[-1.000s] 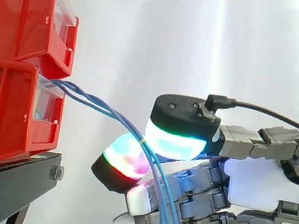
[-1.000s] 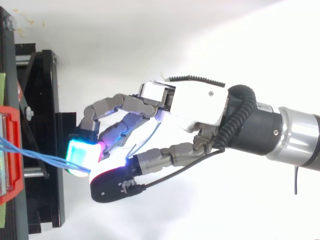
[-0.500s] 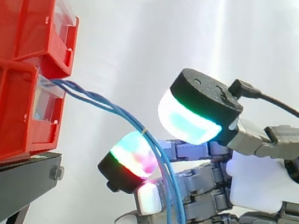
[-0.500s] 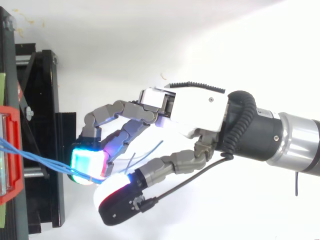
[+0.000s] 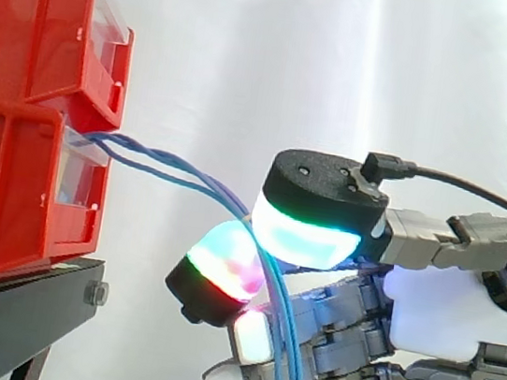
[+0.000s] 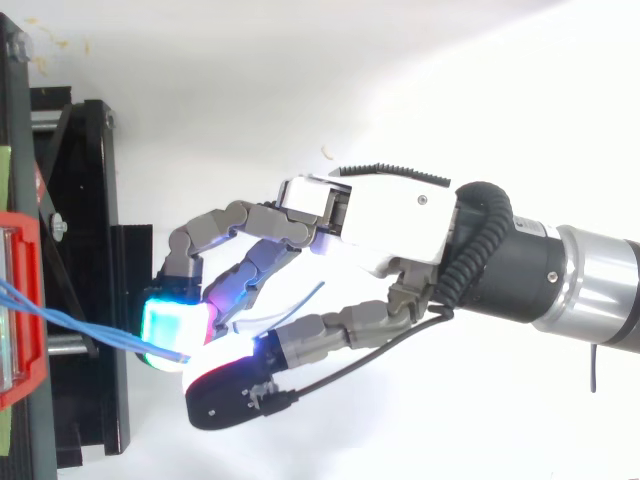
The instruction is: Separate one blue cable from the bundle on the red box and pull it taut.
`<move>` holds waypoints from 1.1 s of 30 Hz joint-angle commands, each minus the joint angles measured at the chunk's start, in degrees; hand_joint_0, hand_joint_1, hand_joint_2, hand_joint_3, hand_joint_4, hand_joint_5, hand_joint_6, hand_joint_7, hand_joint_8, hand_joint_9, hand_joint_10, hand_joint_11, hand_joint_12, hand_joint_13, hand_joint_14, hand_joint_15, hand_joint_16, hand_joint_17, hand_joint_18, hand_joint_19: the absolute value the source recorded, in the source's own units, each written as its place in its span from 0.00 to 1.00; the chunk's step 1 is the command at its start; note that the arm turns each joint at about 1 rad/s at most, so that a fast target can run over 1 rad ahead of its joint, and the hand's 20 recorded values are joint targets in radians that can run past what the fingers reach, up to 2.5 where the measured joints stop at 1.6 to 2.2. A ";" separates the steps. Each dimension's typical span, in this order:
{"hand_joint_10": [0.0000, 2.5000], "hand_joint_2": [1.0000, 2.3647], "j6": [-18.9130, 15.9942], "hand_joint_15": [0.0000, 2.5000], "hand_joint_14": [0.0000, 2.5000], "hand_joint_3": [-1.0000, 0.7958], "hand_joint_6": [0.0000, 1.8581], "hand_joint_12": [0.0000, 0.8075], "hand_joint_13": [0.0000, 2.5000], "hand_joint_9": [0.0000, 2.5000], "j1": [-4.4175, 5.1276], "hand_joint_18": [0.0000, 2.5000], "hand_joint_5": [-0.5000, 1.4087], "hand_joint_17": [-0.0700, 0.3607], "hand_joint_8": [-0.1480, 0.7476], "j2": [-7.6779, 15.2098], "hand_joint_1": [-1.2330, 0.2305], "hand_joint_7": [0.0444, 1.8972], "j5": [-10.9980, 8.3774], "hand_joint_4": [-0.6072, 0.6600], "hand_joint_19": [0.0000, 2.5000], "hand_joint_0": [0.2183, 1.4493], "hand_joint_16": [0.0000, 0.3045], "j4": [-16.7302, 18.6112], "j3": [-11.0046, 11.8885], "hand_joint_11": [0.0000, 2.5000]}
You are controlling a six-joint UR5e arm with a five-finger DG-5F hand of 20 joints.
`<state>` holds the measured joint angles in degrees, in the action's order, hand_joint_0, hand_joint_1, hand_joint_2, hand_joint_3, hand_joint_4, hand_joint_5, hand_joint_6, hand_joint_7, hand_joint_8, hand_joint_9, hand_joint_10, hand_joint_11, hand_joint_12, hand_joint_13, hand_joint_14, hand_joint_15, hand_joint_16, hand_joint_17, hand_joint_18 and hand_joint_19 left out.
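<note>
**Pinch on the bundle, strand count unclear**

The blue cables [image 5: 118, 145] leave the front of the lower red bin [image 5: 9, 184] on the black stand [image 5: 21, 299]. They arc toward the robot hand [image 5: 426, 309], then droop past its fingertips. The robot hand is closed in a pinch, with the cables running between its thumb pad [image 5: 308, 236] and a finger pad [image 5: 224, 266]. The bin lies to the view's left of the pinch, so tightening likely means drawing away rightward. The pads hide how many strands are caught. The hanging ends run off the lower edge.
</note>
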<state>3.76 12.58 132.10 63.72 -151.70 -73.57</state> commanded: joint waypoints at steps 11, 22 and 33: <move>0.00 0.01 -0.07 0.15 0.00 0.45 0.39 0.50 0.38 0.42 -0.02 0.32 0.20 0.46 0.58 0.00 0.43 0.61 0.09 0.63 0.24 0.31 0.19 0.00 0.01 0.21; 0.00 0.01 -2.97 0.15 0.00 0.48 0.44 0.51 0.39 0.43 0.16 0.33 0.19 0.48 0.59 -0.09 0.36 0.55 0.00 0.63 0.23 0.29 0.20 -0.26 0.27 0.21; 0.00 0.01 -4.20 0.15 0.00 0.48 0.37 0.52 0.39 0.43 0.34 0.33 0.22 0.47 0.59 -0.09 0.41 0.64 0.17 0.66 0.23 0.31 0.20 -6.94 3.70 0.20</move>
<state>-0.08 12.90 131.99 63.77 -156.49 -70.82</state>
